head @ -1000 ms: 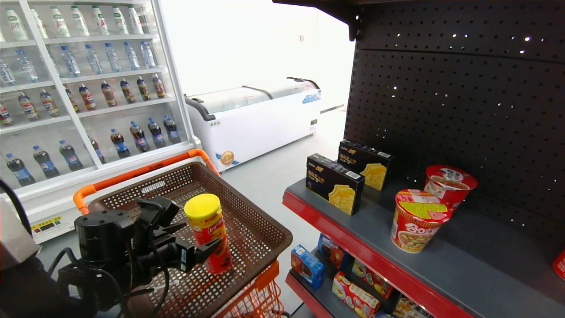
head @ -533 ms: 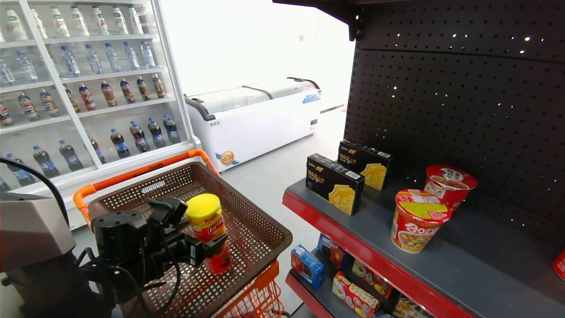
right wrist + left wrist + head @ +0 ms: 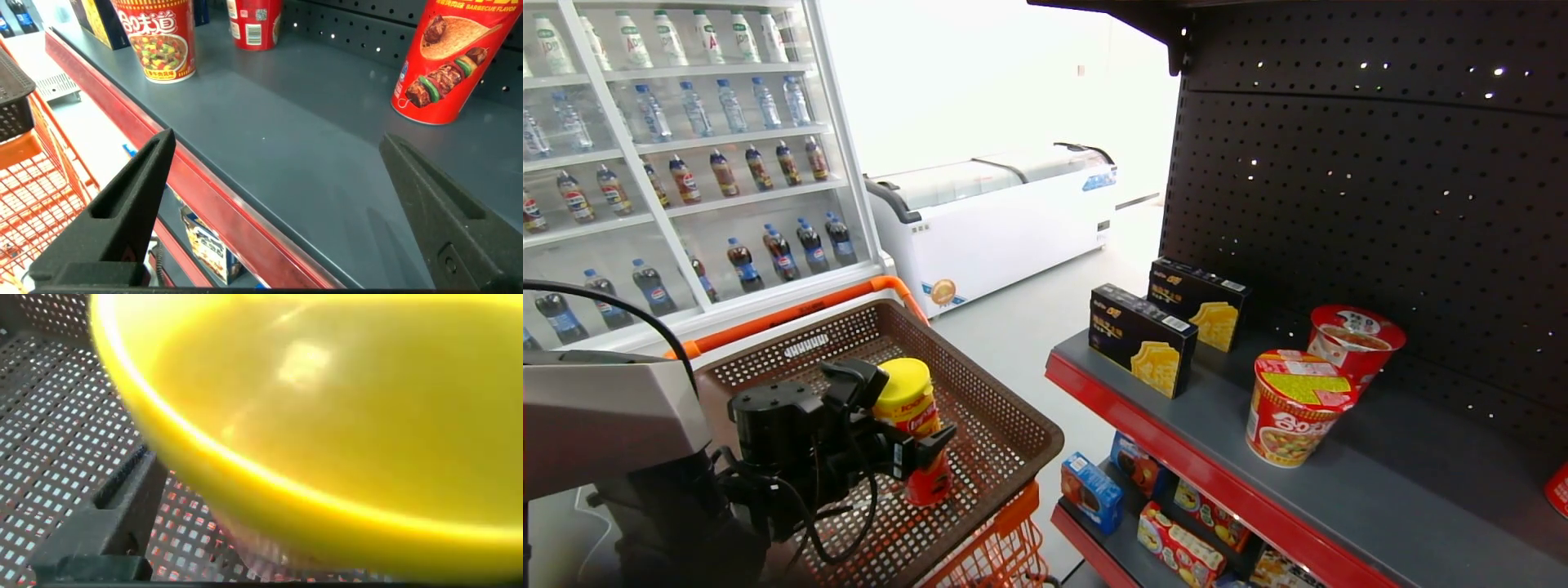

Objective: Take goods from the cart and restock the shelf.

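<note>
Now mid-pick, fingers [image 3: 937,441] of left gripper [image 3: 916,447] flanking yellow-lidded red snack can [image 3: 913,408] in brown perforated cart [image 3: 1001,404], still open; next, squeeze and lift.

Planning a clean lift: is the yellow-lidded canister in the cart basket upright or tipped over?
Upright: the canister stands on the cart basket floor, yellow lid uppermost, left gripper at its middle.

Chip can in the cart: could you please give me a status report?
Left gripper at the yellow-lidded chip can, upright in the cart basket. Right gripper open over the shelf. Nothing in the way.
</note>
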